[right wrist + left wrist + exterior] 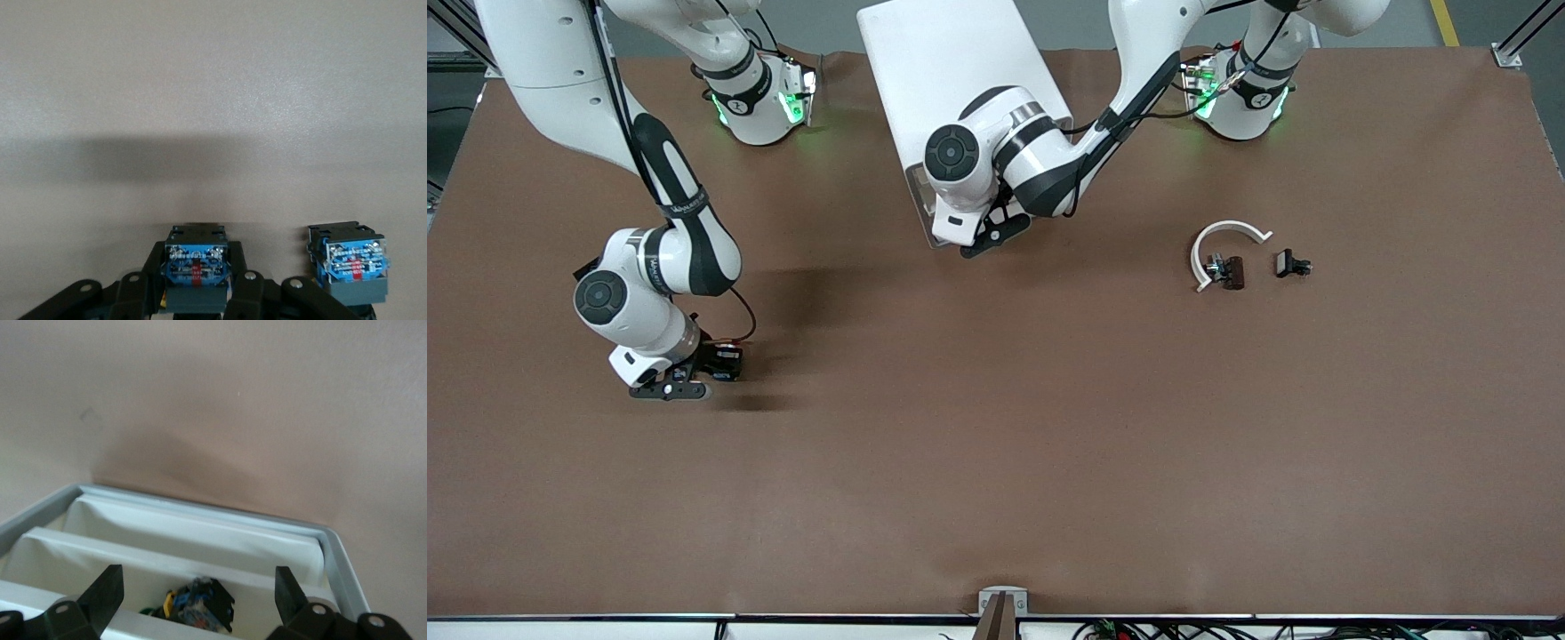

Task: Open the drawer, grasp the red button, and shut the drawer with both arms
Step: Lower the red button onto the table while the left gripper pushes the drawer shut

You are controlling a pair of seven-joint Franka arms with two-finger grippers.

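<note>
The white cabinet (pixel 951 71) stands between the arm bases. My left gripper (pixel 991 236) is at its front, open (pixel 198 580), with its fingers over a pulled-out white drawer (pixel 200 513). In the drawer lies a dark part with a yellow cap (pixel 200 605). My right gripper (pixel 671 388) is low over the table at the right arm's end. It is shut (pixel 195 287) on a button (pixel 195 265) with a dark body and a blue back; the cap is hidden. A second, alike button (pixel 350 263) stands on the table beside it and also shows in the front view (pixel 725 360).
A white curved strip (pixel 1227 233) lies toward the left arm's end, with a dark part (pixel 1229 272) against it. A small black part (pixel 1291 263) lies beside them.
</note>
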